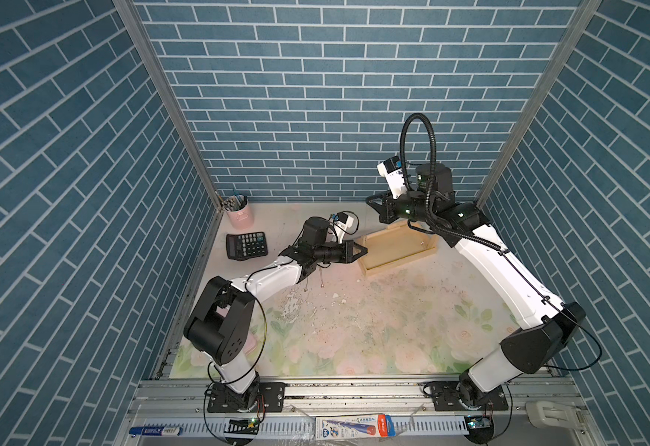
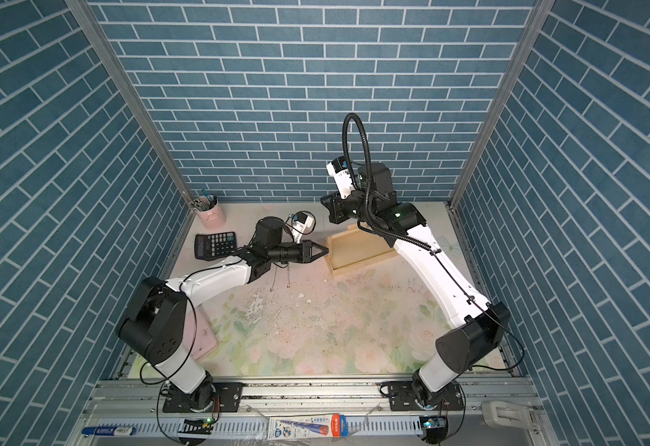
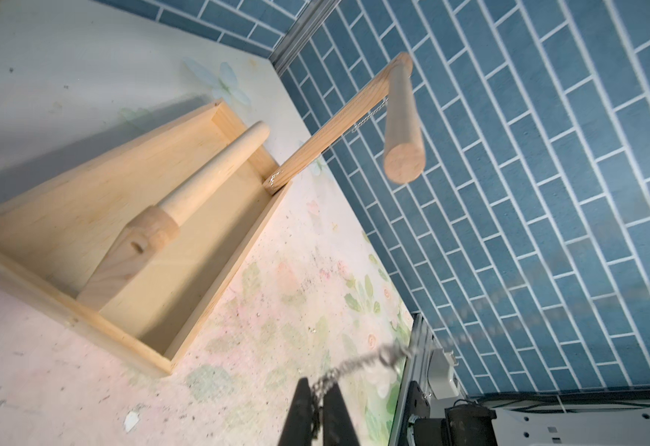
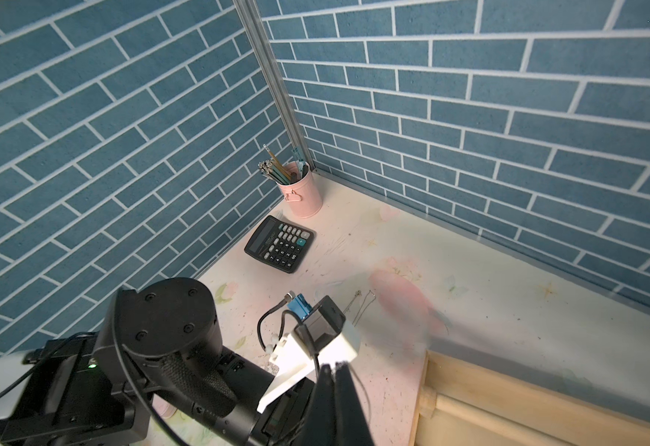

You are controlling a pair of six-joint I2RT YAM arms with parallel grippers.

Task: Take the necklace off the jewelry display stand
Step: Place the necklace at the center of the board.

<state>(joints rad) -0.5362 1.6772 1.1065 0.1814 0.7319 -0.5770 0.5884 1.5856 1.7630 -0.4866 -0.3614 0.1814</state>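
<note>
a: left tool (image 3: 317, 386)?
b: pinched tight on the necklace (image 3: 354, 365), chain running up and away from its tips.
a: and the jewelry display stand (image 1: 393, 247)?
b: upright on the table (image 1: 373, 328), just beside that tool. right tool (image 4: 333, 370) hovers near it, closed up narrow.

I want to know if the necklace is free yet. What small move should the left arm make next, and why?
Probably pull the left gripper slowly away from the jewelry display stand. Its jaws are shut on the necklace, yet a bit of chain shows by the far post under the bar; whether that is the same chain, I cannot tell.
</note>
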